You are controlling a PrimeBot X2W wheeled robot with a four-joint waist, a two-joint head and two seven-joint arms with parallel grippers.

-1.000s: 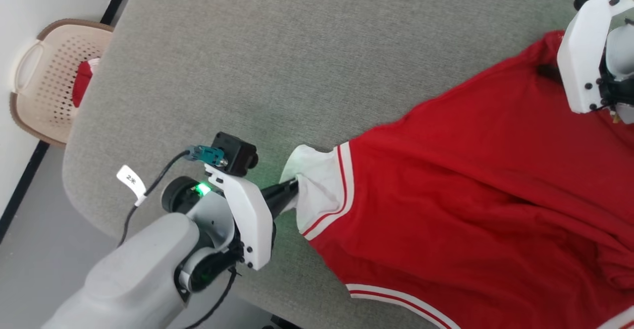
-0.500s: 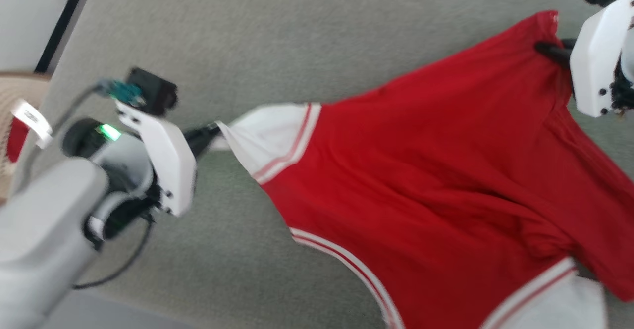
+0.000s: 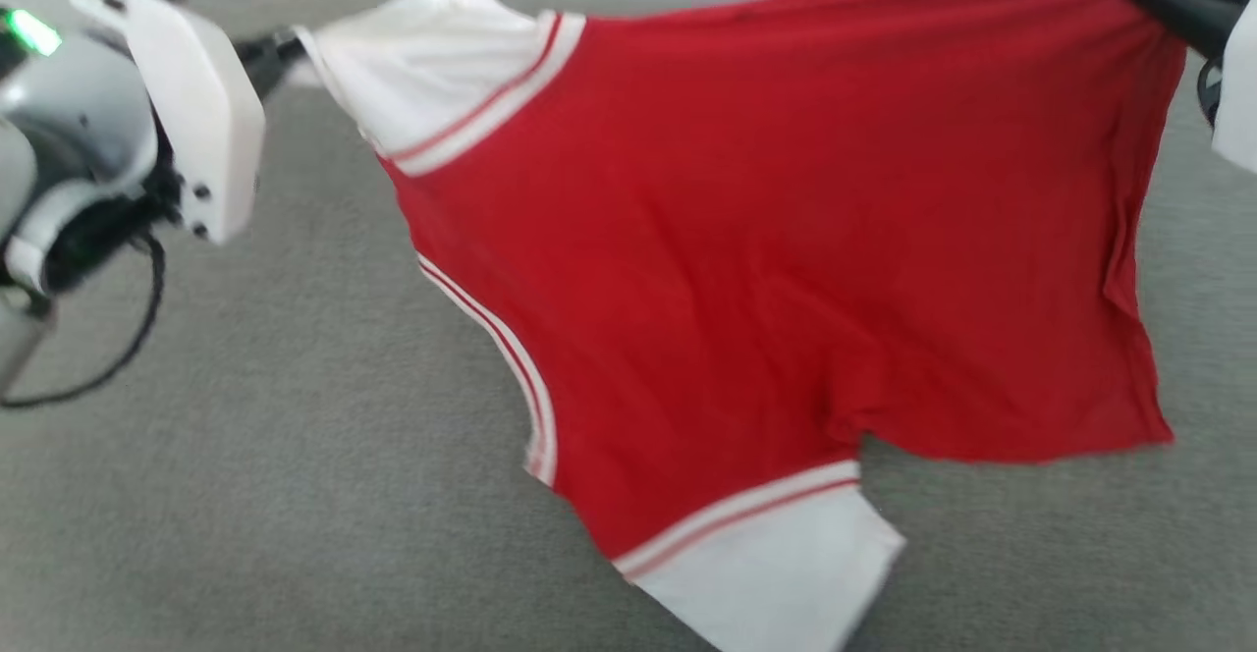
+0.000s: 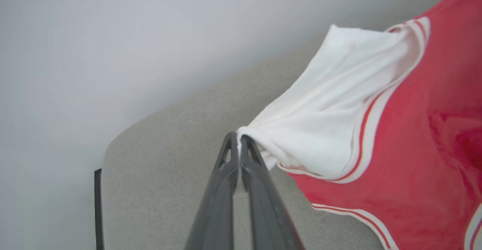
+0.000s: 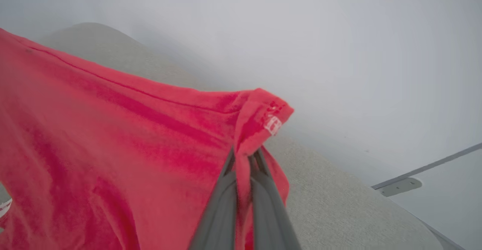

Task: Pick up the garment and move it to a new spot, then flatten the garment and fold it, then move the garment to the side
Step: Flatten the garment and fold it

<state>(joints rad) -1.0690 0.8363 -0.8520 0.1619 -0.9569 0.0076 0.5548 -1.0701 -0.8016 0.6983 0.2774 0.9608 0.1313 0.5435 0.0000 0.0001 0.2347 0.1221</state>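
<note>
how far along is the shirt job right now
Done: the pick-up. The left pincer is shut on the white sleeve, the right pincer on a red corner, and the T-shirt hangs spread between them above the grey table. In hand: carrying it to a new spot, it seems. Left: laying it flat, folding it, and moving it aside; no fold shows yet.

Bright, soft, even light; a faint shadow lies under the garment's (image 3: 746, 240) lower sleeve. Motion blur smears the head view, and both wrist views look hazy.
</note>
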